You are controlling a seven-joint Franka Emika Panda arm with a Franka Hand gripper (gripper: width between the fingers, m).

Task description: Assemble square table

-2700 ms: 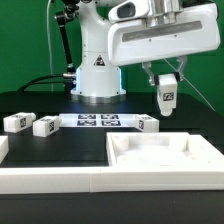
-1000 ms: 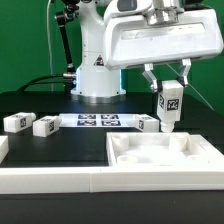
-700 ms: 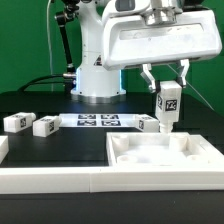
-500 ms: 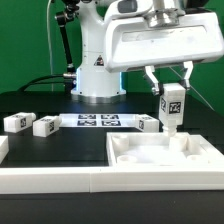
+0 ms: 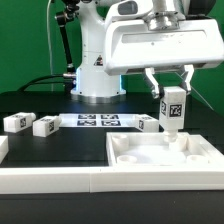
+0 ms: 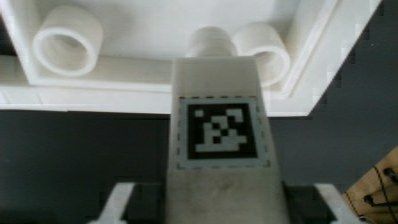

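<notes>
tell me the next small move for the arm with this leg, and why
Probably move the leg sideways to the exterior view's right, lowering it only slightly. The jaws hold it upright over the far corner on the exterior view's right. Whether its tip touches the slab is unclear, so go slowly.

Single white arm point(image 5: 160, 45). Its base point(image 5: 97, 72) sits at the back and the big upper link reaches across toward the exterior view's right. Wrist point(image 5: 165, 12) points down at a slant, with the tool point(image 5: 172, 92) tilted below it. Two light grey fingers point(image 5: 153, 83) angle down and inward, one on each side of a white tagged leg point(image 5: 173, 108). Jaws are partly closed and clamped on the leg's upper end; the leg is held upright. In the wrist view, finger pads point(image 6: 121, 205) flank the leg point(image 6: 222, 130) on both sides. Grip looks centred.
</notes>
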